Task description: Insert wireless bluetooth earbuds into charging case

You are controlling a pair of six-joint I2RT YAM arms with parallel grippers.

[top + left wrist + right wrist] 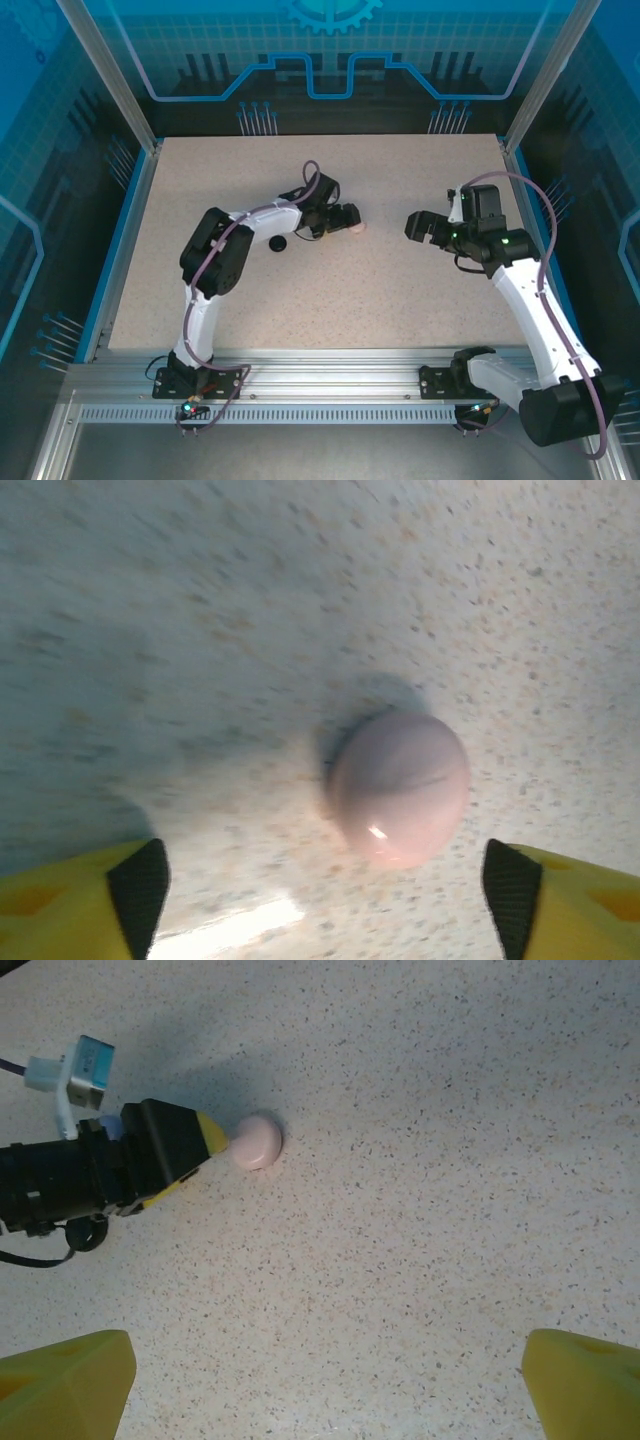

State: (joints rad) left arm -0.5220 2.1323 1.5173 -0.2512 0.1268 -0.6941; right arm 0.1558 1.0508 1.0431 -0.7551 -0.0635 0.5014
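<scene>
Reading from the near edge outward. Both arm bases sit on the metal rail [330,385] at the front of the speckled table [400,310].

Left arm: reaches forward and bends to the right toward the table's middle. Just beside its forearm, on the near side, a small black round thing [278,243] lies on the table; it is too small for me to tell more.

Left gripper [345,217]: low over the table and released, holding nothing. In the left wrist view its two yellow fingers [138,890] stand wide apart at the bottom corners.

Charging case [400,785]: pale pink and round, resting on the table ahead of the left fingers and right of centre between them, touching neither in that view. A thin seam runs across it and the lid looks shut. The picture is blurred, so I note no finer detail. In the top view the case lies right at the tip of the left gripper. The right wrist view shows the left gripper's yellow tip just beside the case; I cannot tell whether they touch.

Right gripper [418,228]: to the right of the case, apart from it, pointing left toward it. Its fingers [70,1380] are spread wide with bare table between them, so it is also released and empty.

Beyond the table stands a blue patterned back wall [330,50].
</scene>
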